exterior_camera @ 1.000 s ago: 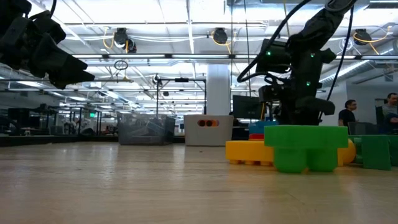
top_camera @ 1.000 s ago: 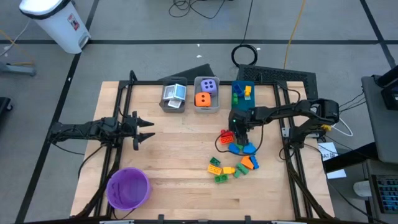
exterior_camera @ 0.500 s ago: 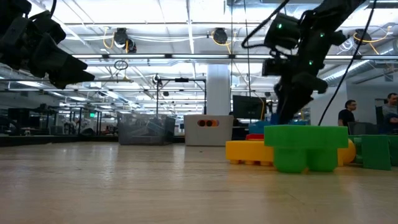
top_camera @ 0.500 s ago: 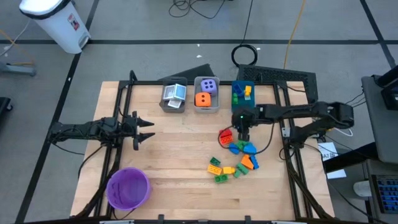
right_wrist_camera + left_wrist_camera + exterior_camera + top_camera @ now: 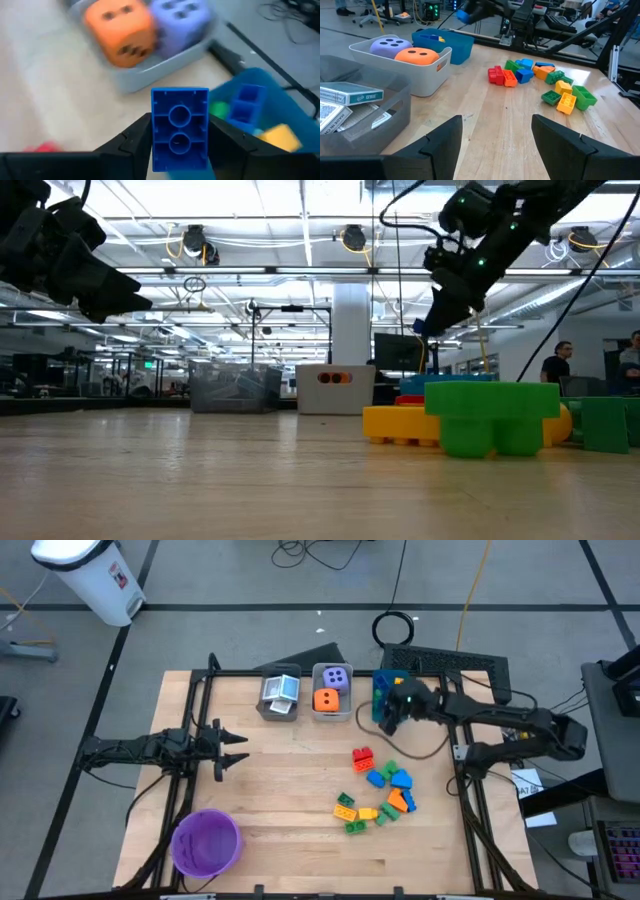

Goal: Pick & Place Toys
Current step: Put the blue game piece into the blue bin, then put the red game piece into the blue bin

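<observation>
Right gripper pinching small blue plastic brick, raised over blue rectangular bin upper right, likely for dropping. Left gripper spread, waiting left.

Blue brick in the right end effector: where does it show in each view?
High view: not discernible; the right end effector sits at the blue bin.
Low view: not clearly seen under the raised arm.
Left wrist view: blue brick held above the blue bin.
Right wrist view: centre, between the fingers.
Shared landmark: the orange die.
</observation>
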You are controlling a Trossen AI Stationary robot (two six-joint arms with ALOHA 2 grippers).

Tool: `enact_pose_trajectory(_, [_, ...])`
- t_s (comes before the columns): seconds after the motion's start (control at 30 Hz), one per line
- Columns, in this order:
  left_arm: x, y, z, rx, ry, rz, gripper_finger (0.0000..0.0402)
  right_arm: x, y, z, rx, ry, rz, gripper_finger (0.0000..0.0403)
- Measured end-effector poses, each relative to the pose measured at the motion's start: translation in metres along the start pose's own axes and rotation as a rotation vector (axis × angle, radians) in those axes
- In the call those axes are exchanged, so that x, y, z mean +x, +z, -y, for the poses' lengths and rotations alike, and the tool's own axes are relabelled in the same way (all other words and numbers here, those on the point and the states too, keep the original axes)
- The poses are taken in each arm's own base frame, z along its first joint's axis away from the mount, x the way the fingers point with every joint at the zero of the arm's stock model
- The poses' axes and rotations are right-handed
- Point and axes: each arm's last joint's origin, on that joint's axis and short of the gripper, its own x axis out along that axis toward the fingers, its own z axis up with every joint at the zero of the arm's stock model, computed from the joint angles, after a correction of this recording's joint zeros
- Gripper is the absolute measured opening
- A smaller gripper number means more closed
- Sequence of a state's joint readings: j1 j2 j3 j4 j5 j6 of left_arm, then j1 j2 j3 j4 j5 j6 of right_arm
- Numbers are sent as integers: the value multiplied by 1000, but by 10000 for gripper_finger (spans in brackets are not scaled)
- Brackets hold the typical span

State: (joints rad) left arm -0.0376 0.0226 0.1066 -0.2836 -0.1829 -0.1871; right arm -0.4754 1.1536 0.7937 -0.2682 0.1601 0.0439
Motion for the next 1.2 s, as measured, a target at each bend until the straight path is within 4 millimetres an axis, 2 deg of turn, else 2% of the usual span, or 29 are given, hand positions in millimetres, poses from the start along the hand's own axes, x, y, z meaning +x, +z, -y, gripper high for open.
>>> enact_pose_trajectory(0.2, [0,0,0,0,0,0,246,17,-4,38,179,-127,-46,143])
enact_pose_trajectory(0.37, [0,0,0,0,0,0,246,33,-19,55,254,-166,-116,142])
enact_pose_trajectory(0.53, [0,0,0,0,0,0,246,51,-32,52,288,-84,-121,159])
enact_pose_trajectory(0.8, [0,0,0,0,0,0,246,63,-41,52,265,-132,-192,139])
enact_pose_trajectory(1.2, [0,0,0,0,0,0,246,76,-44,51,240,-130,-198,195])
